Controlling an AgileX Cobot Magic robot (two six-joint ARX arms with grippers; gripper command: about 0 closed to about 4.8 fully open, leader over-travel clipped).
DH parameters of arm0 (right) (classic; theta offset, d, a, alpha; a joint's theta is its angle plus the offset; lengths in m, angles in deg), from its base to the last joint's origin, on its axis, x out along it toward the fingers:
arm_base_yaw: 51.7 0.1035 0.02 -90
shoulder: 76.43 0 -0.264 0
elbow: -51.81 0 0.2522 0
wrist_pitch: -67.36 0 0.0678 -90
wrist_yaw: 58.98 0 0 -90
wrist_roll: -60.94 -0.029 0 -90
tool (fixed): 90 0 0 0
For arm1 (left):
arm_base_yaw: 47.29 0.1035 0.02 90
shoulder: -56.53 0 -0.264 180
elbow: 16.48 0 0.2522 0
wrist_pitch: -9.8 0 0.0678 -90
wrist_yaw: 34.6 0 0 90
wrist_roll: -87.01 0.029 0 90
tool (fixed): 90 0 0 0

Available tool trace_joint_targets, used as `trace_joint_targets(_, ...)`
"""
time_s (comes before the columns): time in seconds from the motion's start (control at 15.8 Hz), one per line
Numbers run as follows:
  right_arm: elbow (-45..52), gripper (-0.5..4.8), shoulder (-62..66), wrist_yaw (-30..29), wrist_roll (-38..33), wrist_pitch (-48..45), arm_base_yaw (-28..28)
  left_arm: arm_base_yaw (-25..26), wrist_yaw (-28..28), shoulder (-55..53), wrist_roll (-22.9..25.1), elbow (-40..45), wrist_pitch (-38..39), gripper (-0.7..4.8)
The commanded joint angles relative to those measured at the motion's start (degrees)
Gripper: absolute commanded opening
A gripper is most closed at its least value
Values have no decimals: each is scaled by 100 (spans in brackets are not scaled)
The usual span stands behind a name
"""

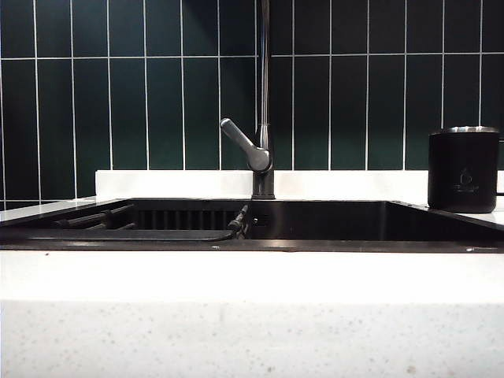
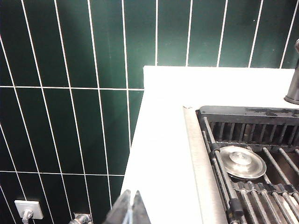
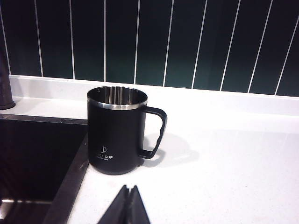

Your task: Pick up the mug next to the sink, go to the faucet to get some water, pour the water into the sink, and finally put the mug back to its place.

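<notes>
While the mug (image 3: pixel 117 133) stands upright on the white counter (image 3: pixel 224 163) just beside the sink's (image 3: pixel 32 158) corner, at about three o'clock in the exterior view, its handle points away from the basin, at three o'clock in the right wrist view. The right gripper (image 3: pixel 126 205) sits short of it, jaws pressed together and empty. To grasp well, I judge it should first part the jaws, then come in level and close on the handle or wall without tipping the mug toward the basin. The left gripper (image 2: pixel 130 210), jaws likewise together, hovers over the counter near the sink's far end. One mug, one faucet (image 1: pixel 263 118), one sink, two grippers.
</notes>
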Motion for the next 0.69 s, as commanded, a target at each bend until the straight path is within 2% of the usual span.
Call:
trace_joint_targets(0.06,31,-1,-17,7,11,-76,2,-7,-4,-7,44,-22,-81,-3)
trace_joint_targets(0.19,31,-1,-17,-15,-74,-79,2,-7,-4,-7,42,-22,-87,-3)
trace_joint_targets(0.25,31,-1,-17,-24,-470,-87,4,-7,15,-7,-70,-24,-118,-3)
trace_joint_targets(0.32,31,-1,-17,-33,-575,-155,4,-7,26,-7,-236,-24,-146,-3)
trace_joint_targets(0.38,2,-1,-17,-120,-885,-431,7,-7,138,-4,-452,-33,-247,-3)
trace_joint_targets(0.51,-179,-2,-17,-122,-1314,-651,7,-7,647,-7,-455,-173,-205,-4)
trace_joint_targets(0.69,-977,-2,15,-28,-1353,129,2,-7,844,-7,-562,-815,179,-4)
